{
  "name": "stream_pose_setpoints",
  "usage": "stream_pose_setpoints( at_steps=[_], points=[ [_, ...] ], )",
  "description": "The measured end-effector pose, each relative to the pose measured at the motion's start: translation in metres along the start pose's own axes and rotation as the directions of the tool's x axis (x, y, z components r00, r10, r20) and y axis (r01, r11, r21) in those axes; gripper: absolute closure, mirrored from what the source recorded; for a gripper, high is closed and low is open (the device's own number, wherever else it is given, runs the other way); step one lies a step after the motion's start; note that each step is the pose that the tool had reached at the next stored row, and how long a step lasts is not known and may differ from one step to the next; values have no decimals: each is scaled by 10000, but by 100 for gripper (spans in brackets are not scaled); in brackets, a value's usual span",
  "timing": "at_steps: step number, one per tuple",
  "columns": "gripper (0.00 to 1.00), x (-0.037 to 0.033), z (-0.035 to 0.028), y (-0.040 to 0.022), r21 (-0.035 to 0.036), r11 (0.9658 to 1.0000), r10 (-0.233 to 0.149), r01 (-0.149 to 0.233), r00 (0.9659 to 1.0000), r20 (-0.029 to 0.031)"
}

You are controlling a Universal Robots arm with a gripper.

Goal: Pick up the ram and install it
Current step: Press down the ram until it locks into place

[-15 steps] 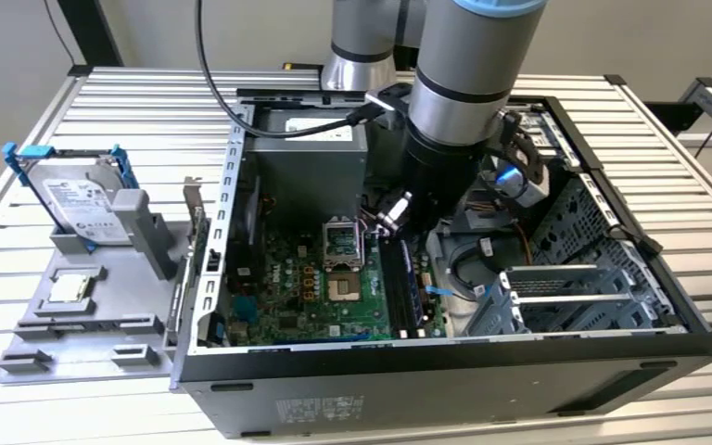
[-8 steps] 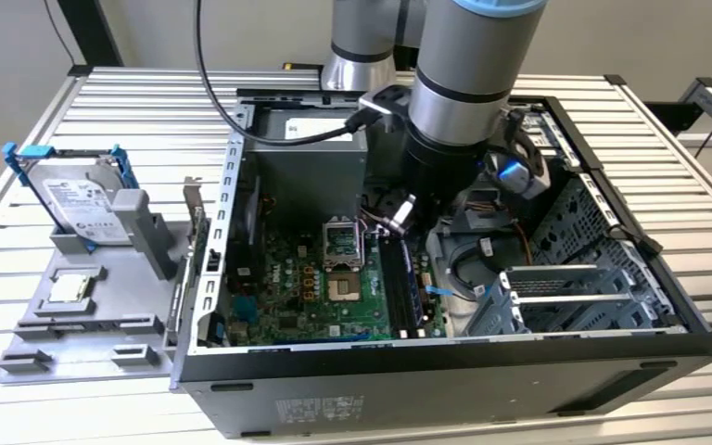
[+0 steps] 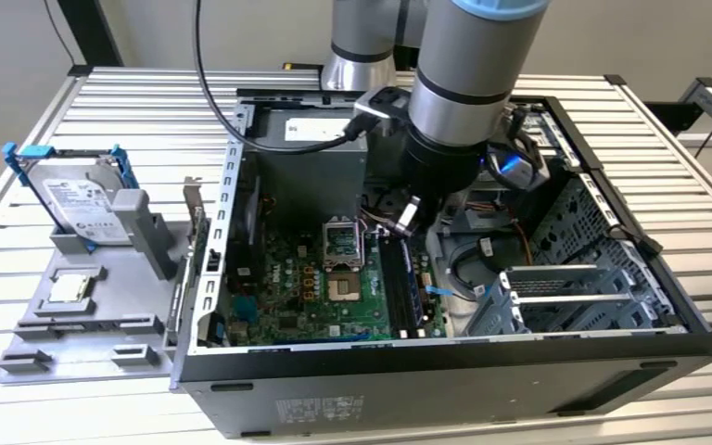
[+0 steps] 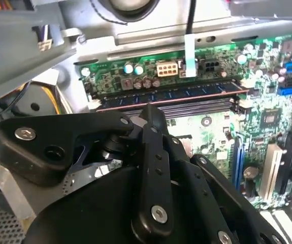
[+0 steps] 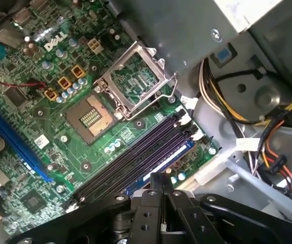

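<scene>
One step: seating long blue circuit-board ram (image 4: 171,94) in black motherboard slot (image 5: 130,158).
Gripper (image 5: 162,189): fingers together, above ram.
Needs: likely downward press.

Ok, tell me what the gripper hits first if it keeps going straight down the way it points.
Most likely the ram, the blue stick sitting in a memory slot right under the gripper; the motherboard lies beneath. Depth is hard to judge.
</scene>
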State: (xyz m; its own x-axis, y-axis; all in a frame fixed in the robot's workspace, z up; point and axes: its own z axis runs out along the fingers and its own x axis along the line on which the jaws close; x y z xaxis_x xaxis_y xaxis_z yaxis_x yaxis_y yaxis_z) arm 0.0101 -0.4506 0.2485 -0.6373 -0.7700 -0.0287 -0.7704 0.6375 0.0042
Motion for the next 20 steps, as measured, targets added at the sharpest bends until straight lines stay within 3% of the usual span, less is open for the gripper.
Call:
stream_pose_setpoints(
  at_steps=[3, 4, 7, 10, 13, 16, 20],
  points=[
    [100, 0, 0, 0, -176, 9993, -314, 318, 9993, 206],
    [100, 1, 0, 1, -204, 9987, -455, 459, 9987, 235],
    [100, 0, 0, 0, -212, 9948, -993, 998, 9948, 224],
    [100, 0, 0, 0, -221, 9879, -1533, 1538, 9879, 212],
    [100, 0, 0, 0, -232, 9779, -2074, 2078, 9780, 205],
    [100, 0, 1, 0, -243, 9657, -2582, 2587, 9659, 204],
    [100, 0, 1, 1, -260, 9440, -3284, 3288, 9443, 203]
  ],
)
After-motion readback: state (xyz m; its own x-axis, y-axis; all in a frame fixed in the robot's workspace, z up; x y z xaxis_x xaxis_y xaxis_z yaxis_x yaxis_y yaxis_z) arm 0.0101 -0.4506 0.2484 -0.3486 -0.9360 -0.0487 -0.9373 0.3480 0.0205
